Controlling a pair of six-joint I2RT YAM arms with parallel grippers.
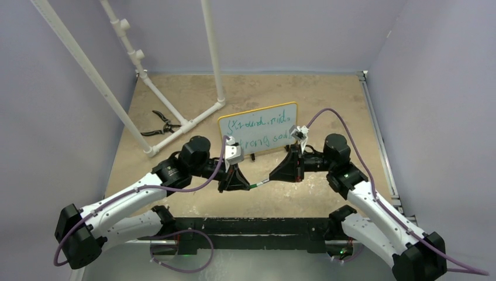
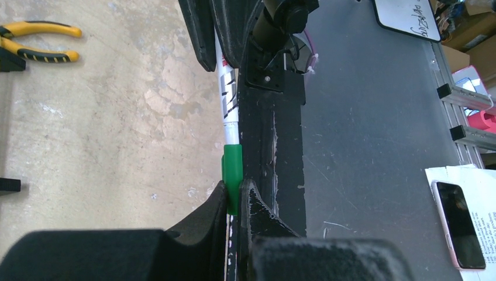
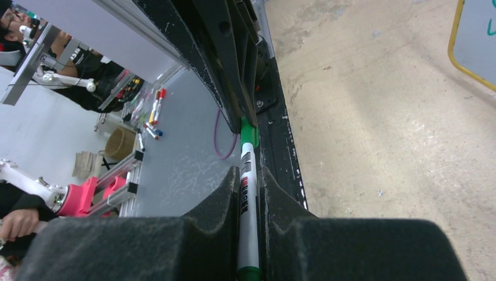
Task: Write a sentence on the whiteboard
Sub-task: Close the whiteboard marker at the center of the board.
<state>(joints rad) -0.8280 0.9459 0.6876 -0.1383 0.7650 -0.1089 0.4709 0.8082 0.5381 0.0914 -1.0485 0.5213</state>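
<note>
Squeezing the green cap (image 2: 232, 167), left gripper (image 2: 234, 198) faces right gripper (image 3: 249, 178), clamped tight on the marker (image 3: 248, 216)

Top view: sentence (image 1: 260, 123) mostly readable, 2nd line's start hidden behind left wrist cam (image 1: 233, 151). Right wrist view: whiteboard (image 3: 476, 41) cut off at top-right corner, only a bit shows. Left wrist view: pliers (image 2: 35, 41) clipped by left edge; green cap (image 2: 232, 167) lower part buried btwn left fingers (image 2: 205, 216)
</note>
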